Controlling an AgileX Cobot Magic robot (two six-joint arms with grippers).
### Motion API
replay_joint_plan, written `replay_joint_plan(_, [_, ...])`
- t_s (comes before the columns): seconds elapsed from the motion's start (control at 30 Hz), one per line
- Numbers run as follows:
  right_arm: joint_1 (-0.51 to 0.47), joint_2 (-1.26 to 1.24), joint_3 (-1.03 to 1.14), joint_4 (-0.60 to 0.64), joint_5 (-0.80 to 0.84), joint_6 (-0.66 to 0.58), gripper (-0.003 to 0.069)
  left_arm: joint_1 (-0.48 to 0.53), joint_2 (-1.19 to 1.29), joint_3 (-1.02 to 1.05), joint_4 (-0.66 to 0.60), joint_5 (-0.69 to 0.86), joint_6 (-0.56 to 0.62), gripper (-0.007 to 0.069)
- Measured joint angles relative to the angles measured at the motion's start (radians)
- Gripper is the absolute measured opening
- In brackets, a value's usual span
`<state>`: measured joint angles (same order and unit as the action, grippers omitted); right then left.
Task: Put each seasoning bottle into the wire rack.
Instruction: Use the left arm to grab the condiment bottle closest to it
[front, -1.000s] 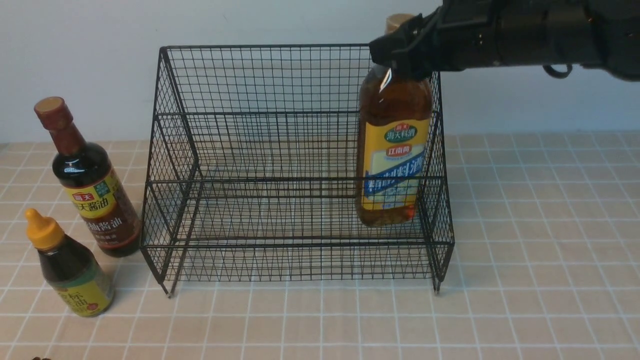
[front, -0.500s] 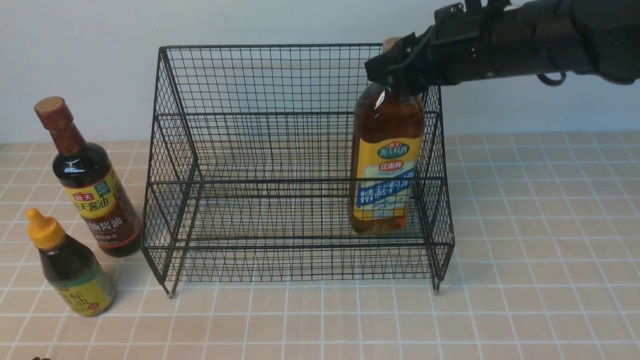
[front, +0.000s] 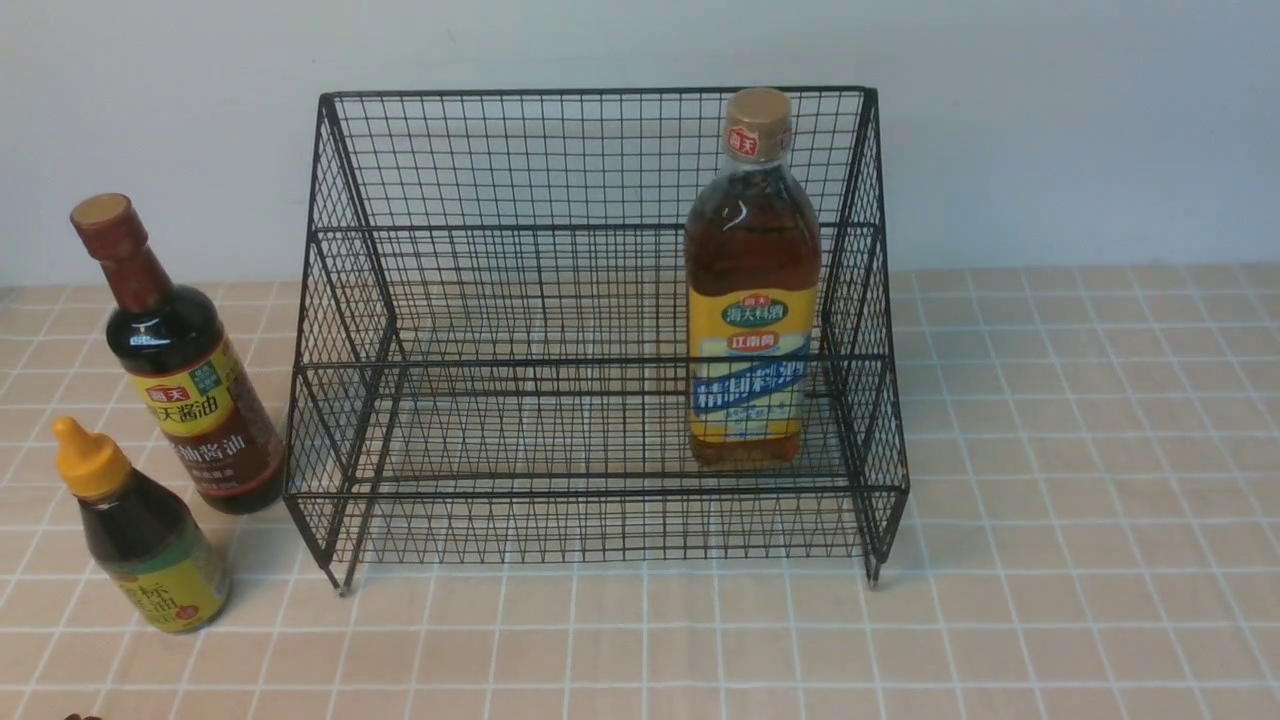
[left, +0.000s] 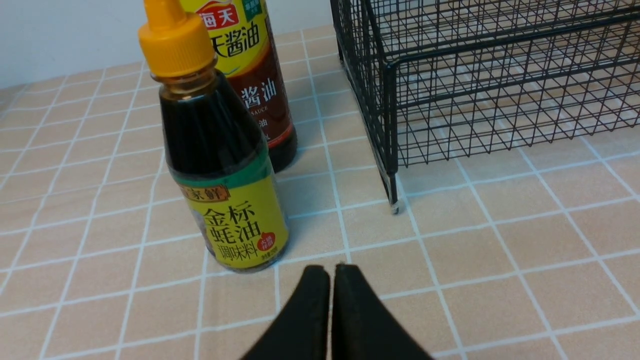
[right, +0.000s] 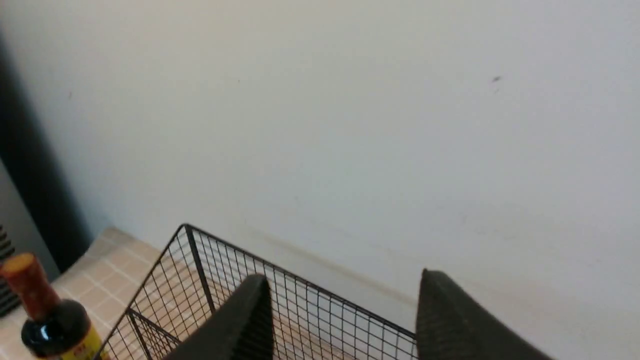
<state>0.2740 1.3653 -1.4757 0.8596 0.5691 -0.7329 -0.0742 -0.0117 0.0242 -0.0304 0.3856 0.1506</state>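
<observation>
Amber bottle inside the wire rack, two dark bottles on the table beside it

A large black wire rack (front: 590, 360) with a tall mesh back and short feet stands on a table (front: 1080, 450) covered in a pale tan grid pattern, in front of a plain whitish wall (front: 1050, 130). Inside the rack, toward its right end, a tall clear bottle of amber liquid (front: 752, 320) stands nearly upright. It has a tan cap and a yellow and blue label, and its cap reaches about as high as the rack's top edge.

Two more bottles stand outside the rack, near the left edge of the table. The farther one is a dark long-necked bottle (front: 190, 370) with a reddish-brown cap, close beside the rack's left side. Nearer the table's front left corner is a small dark bottle (front: 145, 540) with a yellow nozzle cap and a yellow-green label.

The left pincer (left: 332, 300) has its tips together, with nothing between them. The right pincer (right: 345, 310) has its tips well apart and holds nothing; the back of the rack shows beyond them. It is out of the front view.
</observation>
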Motion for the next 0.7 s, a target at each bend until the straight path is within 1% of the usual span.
replay_joint_plan(0.1, [-0.076,-0.102,-0.004,-0.129,0.116,0.173,0.0124,0.000,0.000,0.000,0.000,0.000,0.000,-0.0007])
replay_joint_plan(0.13, [-0.120,-0.151,-0.005,-0.228,0.181,0.254,0.0054,0.000,0.000,0.000,0.000,0.000,0.000,-0.0007])
replay_joint_plan(0.17, [-0.127,-0.158,-0.005,-0.228,0.189,0.266,0.0054,0.000,0.000,0.000,0.000,0.000,0.000,-0.0007])
replay_joint_plan(0.2, [-0.152,-0.178,-0.005,-0.281,0.216,0.301,0.0030,0.000,0.000,0.000,0.000,0.000,0.000,-0.0007])
replay_joint_plan(0.23, [-0.209,-0.237,-0.005,-0.397,0.286,0.400,0.0002,0.000,0.000,0.000,0.000,0.000,0.000,-0.0007])
replay_joint_plan(0.27, [-0.245,-0.275,-0.005,-0.469,0.322,0.457,-0.0005,0.000,0.000,0.000,0.000,0.000,0.000,-0.0007])
replay_joint_plan(0.33, [-0.286,-0.334,-0.005,-0.552,0.373,0.523,-0.0011,0.000,0.000,0.000,0.000,0.000,0.000,-0.0007])
replay_joint_plan(0.37, [-0.295,-0.341,-0.005,-0.568,0.378,0.529,-0.0011,0.000,0.000,0.000,0.000,0.000,0.000,-0.0007])
replay_joint_plan(0.43, [-0.327,-0.427,-0.002,-0.623,0.444,0.574,-0.0012,0.000,0.000,0.000,0.000,0.000,0.000,-0.0007])
replay_joint_plan(0.5, [-0.333,-0.475,0.012,-0.619,0.463,0.583,-0.0012,0.000,0.000,0.000,0.000,0.000,0.000,-0.0007])
replay_joint_plan(0.6, [-0.334,-0.645,0.129,-0.535,0.476,0.587,-0.0012,0.000,0.000,0.000,0.000,0.000,0.000,-0.0007])
replay_joint_plan(0.63, [-0.334,-0.645,0.129,-0.530,0.476,0.587,-0.0012,0.000,0.000,0.000,0.000,0.000,0.000,-0.0007])
replay_joint_plan(0.67, [-0.334,-0.729,0.220,-0.491,0.466,0.578,-0.0012,0.000,0.000,0.000,0.000,0.000,0.000,-0.0007])
replay_joint_plan(0.7, [-0.334,-0.760,0.258,-0.473,0.457,0.569,-0.0012,0.000,0.000,0.000,0.000,0.000,0.000,-0.0007])
